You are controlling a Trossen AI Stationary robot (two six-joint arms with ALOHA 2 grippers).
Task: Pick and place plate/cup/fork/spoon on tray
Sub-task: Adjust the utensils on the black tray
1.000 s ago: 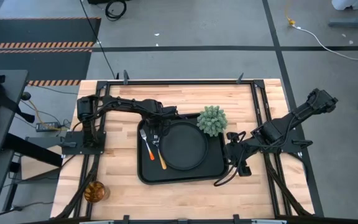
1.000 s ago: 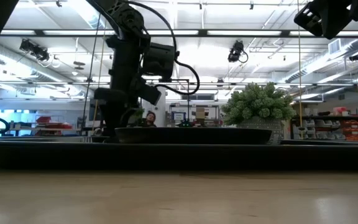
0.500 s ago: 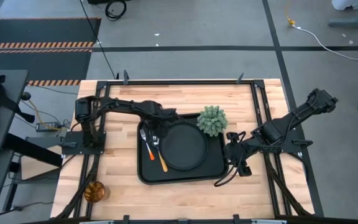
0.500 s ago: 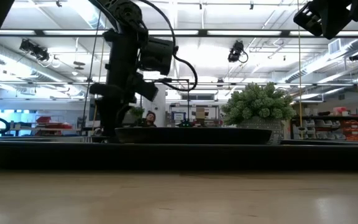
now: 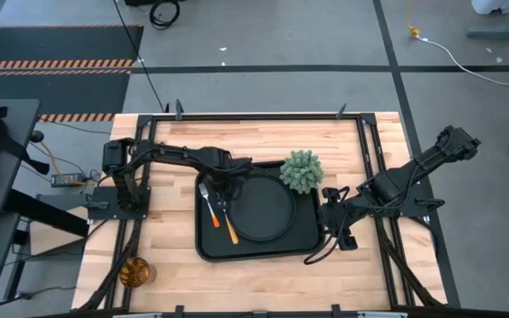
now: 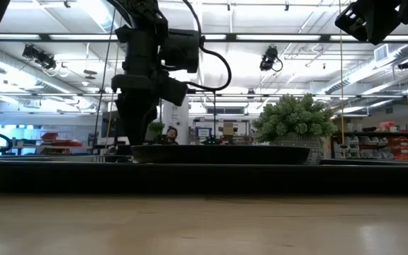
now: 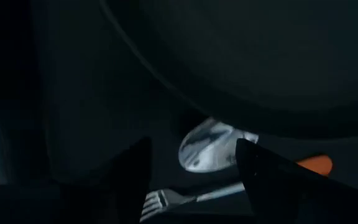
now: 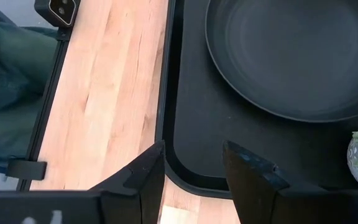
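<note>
Fork [image 5: 205,202] and spoon [image 5: 226,222] lie side by side on the tray [image 5: 303,246], directly beneath the left gripper [image 5: 222,196], which hovers over their heads with its fingers [image 7: 128,174] spread apart and nothing between them. In the left wrist view the spoon's silver bowl [image 7: 209,145] shows in the gap between the two fingers, touching the plate's rim, with the fork's tines [image 7: 160,200] just nearer the gripper. Plate [image 5: 262,208] sits on the tray just beside this gripper, on the side toward the right arm. A potted plant [image 5: 301,170] stands at the tray's far corner, beyond the plate from the gripper. Cup [image 5: 133,272] stands on the bare table [image 5: 168,265], well apart from the left gripper, near the table's front corner on the left arm's side.

Right gripper [image 5: 331,217] waits at the opposite edge of the tray, its fingers [image 8: 143,176] parted and empty over the tray's rim, the plate just ahead of it.
</note>
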